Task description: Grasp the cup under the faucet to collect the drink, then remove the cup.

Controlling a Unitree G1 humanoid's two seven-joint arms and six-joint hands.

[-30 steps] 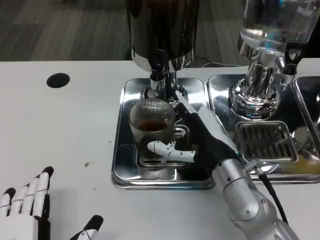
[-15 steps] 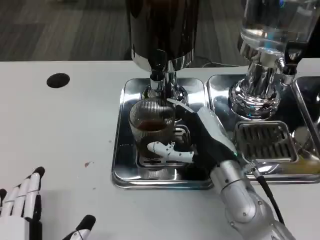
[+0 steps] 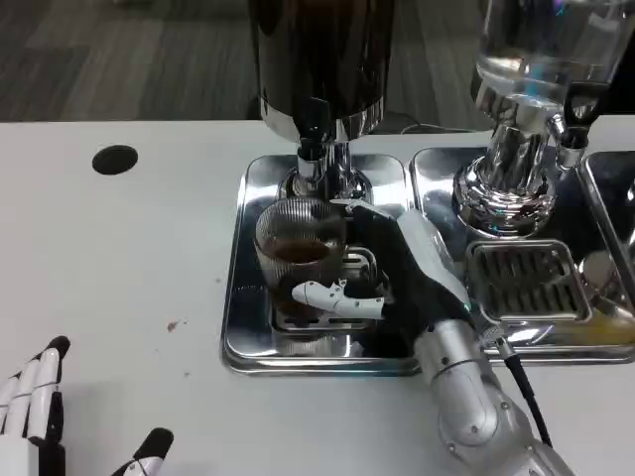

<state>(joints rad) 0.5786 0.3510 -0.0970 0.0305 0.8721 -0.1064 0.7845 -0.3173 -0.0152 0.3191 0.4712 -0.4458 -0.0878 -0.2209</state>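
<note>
Faucet (image 3: 316,149) close above cup (image 3: 301,253); bare table (image 3: 119,258) left.

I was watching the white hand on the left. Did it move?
Yes. The left hand moved toward the picture's left edge, farther from the fixed round black hole in the white table.

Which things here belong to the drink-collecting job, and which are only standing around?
Job:
- ribbed glass cup with brown drink
- dark dispenser's faucet
- its drip tray
- right hand, gripping the cup

Not involved:
- clear dispenser
- black spot
- left hand
</note>
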